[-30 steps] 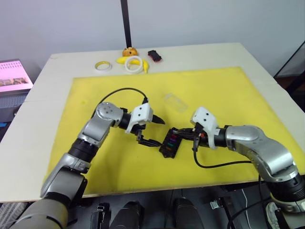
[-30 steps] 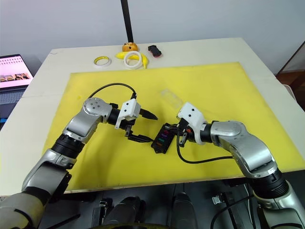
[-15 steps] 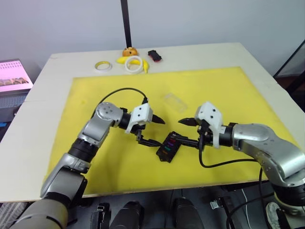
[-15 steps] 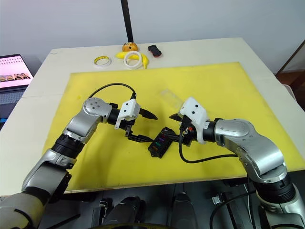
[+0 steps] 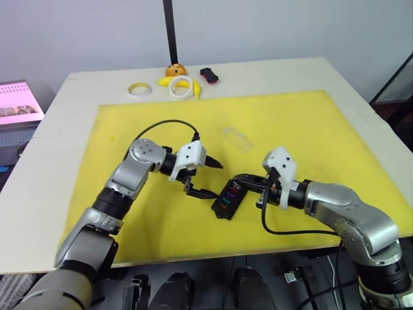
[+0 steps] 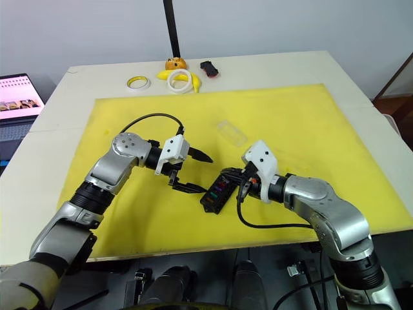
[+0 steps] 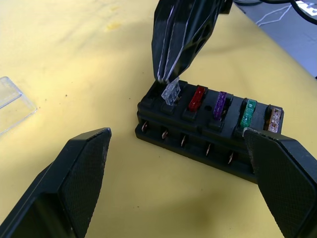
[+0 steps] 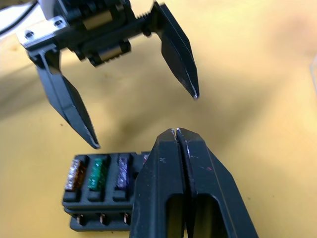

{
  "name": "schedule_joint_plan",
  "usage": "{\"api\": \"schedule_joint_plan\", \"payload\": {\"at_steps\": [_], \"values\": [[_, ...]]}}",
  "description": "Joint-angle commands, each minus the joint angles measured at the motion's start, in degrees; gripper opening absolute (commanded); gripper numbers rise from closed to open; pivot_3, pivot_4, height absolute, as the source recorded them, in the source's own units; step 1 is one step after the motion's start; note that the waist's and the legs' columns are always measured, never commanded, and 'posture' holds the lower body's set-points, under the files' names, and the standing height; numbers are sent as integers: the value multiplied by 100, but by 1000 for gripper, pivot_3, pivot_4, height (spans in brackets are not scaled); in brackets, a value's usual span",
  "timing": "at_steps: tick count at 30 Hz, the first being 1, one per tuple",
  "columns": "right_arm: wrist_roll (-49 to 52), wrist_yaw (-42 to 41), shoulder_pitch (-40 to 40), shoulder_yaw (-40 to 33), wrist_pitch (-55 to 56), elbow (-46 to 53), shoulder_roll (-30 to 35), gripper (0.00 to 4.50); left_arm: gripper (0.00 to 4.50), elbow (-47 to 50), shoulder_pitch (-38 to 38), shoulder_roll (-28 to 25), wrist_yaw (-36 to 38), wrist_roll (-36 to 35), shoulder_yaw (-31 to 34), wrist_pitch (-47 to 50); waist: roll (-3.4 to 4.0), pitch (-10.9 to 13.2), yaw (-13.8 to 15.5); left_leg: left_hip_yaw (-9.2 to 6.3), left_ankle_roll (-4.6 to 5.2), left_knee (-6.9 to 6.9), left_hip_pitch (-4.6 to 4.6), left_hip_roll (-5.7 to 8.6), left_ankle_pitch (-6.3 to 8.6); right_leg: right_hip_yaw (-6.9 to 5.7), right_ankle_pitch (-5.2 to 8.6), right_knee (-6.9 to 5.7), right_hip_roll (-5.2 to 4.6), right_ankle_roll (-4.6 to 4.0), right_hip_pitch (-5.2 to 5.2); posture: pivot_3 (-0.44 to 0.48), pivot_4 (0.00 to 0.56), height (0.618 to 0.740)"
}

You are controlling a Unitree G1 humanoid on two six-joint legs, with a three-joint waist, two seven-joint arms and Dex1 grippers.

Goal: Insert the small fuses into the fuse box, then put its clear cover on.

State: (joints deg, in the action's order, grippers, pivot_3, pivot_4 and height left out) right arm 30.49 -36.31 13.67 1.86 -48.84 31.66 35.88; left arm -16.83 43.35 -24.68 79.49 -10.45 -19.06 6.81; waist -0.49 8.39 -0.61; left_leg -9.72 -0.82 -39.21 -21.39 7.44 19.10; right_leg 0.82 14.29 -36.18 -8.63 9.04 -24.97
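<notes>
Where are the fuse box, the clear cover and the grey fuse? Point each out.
fuse box [image 7: 198, 134], left wrist view, front wall of the black block.
clear cover [image 5: 237, 139], left eye view, middle of the lid.
grey fuse [image 7: 171, 92], left wrist view, its clear body.

Closed right fingers [image 8: 177, 163] over fuse box [image 8: 99, 198]

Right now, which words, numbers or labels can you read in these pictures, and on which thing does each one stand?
No text can be read.
Laptop screen: pink page with lines of print, too small to read.
Fuse box and its fuses: any ratings are too blurred to read.
Clear cover, tape rings: no visible print.
</notes>
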Motion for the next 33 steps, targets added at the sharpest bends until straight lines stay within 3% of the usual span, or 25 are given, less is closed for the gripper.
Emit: {"api": "schedule_joint_plan", "payload": {"at_steps": [1,23,29,32,33], "values": [[-87,50,-35,42,133,34,-14,34,4500,56,102,-37,19,31,66,-111,0,0,0,0,0,0,0,0,0,0,0,0,0,0,0,0,150,740],[-78,143,-148,179,-175,151,119,34,4500,44,194,35,29,74,78,-79,0,0,4,0,0,0,2,0,0,0,0,0,0,0,3,0,150,740],[423,46,65,-517,-169,446,206,34,4500,242,136,-65,-87,-90,284,267,0,0,1,0,0,0,1,0,0,0,0,1,0,0,2,0,150,740],[972,-109,-79,-1468,-399,645,573,34,4500,845,-227,-348,-397,-558,801,1177,0,0,-2,-1,0,1,-1,0,0,1,0,0,0,0,-1,0,150,740],[1149,-193,-180,-1782,-484,676,722,275,4500,1071,-388,-472,-506,-735,997,1513,1,0,-2,-2,0,2,0,-1,0,0,0,0,1,0,-1,0,150,740]]}}
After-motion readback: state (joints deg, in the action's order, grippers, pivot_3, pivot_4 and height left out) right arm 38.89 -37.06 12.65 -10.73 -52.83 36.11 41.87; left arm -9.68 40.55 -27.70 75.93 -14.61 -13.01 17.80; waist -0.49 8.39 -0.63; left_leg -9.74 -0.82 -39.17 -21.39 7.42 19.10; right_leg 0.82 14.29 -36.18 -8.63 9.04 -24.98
